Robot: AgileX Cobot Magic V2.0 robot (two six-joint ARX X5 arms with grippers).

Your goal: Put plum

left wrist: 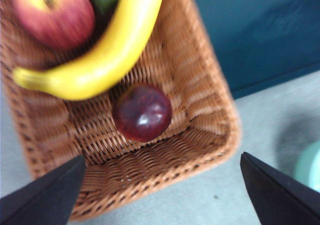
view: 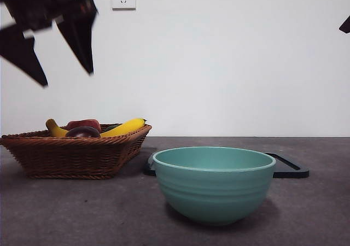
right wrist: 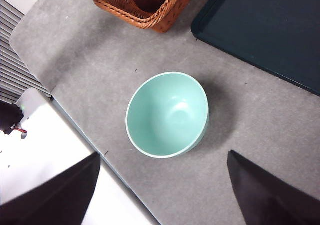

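The plum [left wrist: 143, 112] is located inside the wicker basket [left wrist: 200, 85], beside the banana [left wrist: 107, 50] and near the red apple [left wrist: 52, 15]. The left gripper [view: 57, 65] is held above the basket, jaws spread apart and empty. The right gripper [right wrist: 160, 185] is positioned above the teal bowl [right wrist: 167, 115], jaws likewise apart.

The plum [left wrist: 143, 112] is a round, glossy fruit of dark purple-maroon skin with a small bright highlight on its top. It lies loose on the woven floor of the wicker basket [left wrist: 200, 135], close to one corner and just beside the banana [left wrist: 100, 60], apart from the red apple [left wrist: 52, 15]. In the front view only its dark dome [view: 83, 132] shows above the basket's near rim, at the left of the desk.
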